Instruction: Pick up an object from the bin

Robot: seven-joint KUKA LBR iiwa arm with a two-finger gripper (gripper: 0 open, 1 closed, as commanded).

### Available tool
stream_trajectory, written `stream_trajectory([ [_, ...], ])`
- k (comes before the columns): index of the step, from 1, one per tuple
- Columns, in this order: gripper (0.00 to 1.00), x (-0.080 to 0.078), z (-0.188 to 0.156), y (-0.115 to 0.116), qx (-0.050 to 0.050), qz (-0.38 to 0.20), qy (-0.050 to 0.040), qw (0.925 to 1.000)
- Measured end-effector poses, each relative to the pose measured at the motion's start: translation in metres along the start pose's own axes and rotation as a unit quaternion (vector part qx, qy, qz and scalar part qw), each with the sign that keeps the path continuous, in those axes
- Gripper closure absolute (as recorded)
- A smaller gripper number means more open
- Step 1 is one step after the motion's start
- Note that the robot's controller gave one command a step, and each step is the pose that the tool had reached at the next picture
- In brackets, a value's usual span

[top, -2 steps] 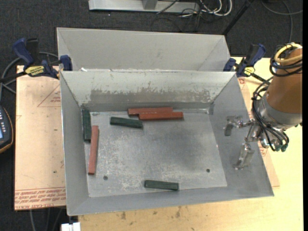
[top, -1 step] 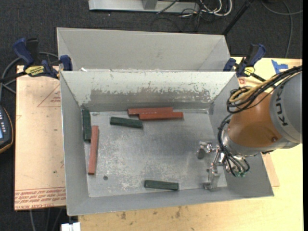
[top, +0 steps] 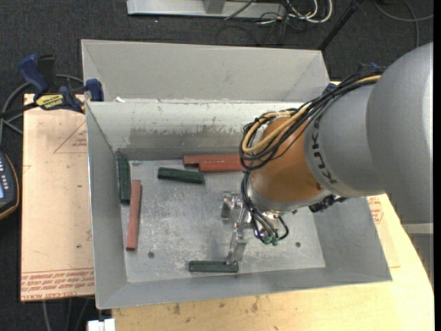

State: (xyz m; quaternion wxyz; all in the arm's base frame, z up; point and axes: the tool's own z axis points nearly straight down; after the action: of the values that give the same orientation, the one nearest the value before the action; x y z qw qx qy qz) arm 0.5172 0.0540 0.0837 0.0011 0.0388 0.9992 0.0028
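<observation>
A dark green flat bar (top: 208,267) lies along the front wall of the grey bin (top: 200,74). The gripper (top: 234,252) is down at its right end; whether it is clenched or released cannot be told. Farther back lie a second green bar (top: 180,176) and a red-brown bar (top: 215,162). By the left wall lie a third green bar (top: 123,179) and a long red-brown bar (top: 133,216).

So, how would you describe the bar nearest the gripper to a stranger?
Find the front wall of the grey bin, at the picture's lower side. Along it a dark green bar lies flat on the floor, the gripper over its right end. It is the only bar there: the other green bars and the red-brown bars lie near the left wall and the back.
</observation>
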Motion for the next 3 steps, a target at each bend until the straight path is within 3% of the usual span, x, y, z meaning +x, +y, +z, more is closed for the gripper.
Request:
stream_trajectory([
  [1,0.00,0.039,-0.034,-0.009,0.002,0.020,0.0019,0.9998],
  [2,0.00,0.037,0.015,0.052,0.001,0.008,-0.0043,1.0000],
  [3,1.00,0.039,0.014,0.048,0.002,0.010,0.0005,0.9999],
])
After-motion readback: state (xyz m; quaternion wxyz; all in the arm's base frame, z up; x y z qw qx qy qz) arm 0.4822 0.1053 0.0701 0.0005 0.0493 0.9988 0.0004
